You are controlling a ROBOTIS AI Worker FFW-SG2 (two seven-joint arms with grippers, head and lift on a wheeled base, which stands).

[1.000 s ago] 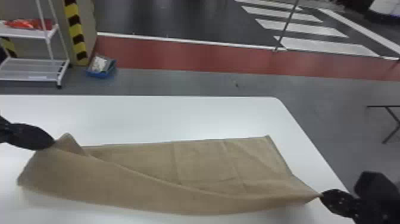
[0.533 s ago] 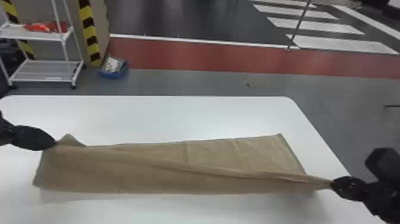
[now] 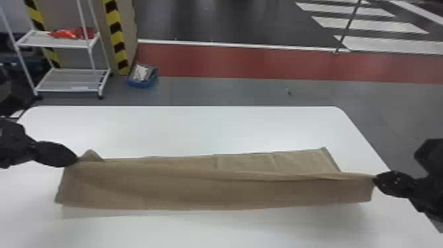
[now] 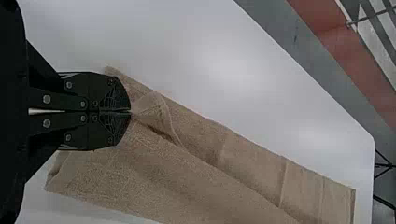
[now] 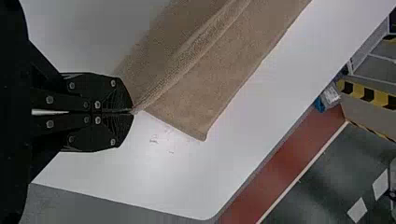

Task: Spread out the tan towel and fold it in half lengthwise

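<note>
The tan towel (image 3: 197,188) lies across the tabletop (image 3: 197,132) as a long strip, its long axis running left to right and close to parallel with the far edge. One short end points toward the tabletop's left side, the other toward its right edge. The far side of the strip slants slightly, its right end sitting a little closer to the far edge than its left. A raised fold runs lengthwise from gripper to gripper, with a flatter band of cloth behind it that shows most toward the right.

The left gripper (image 3: 76,160) is at the towel's left end; in the left wrist view, the left gripper (image 4: 130,112) has its fingertips pressed together on a gathered pinch of cloth, beside a small turned-up flap. The right gripper (image 3: 374,179) is at the opposite end, near the right edge, fingertips likewise closed on the cloth.

Past the far edge, toward the far left corner, stand a white rack (image 3: 62,41) and, on the floor, a blue bin (image 3: 141,83).
</note>
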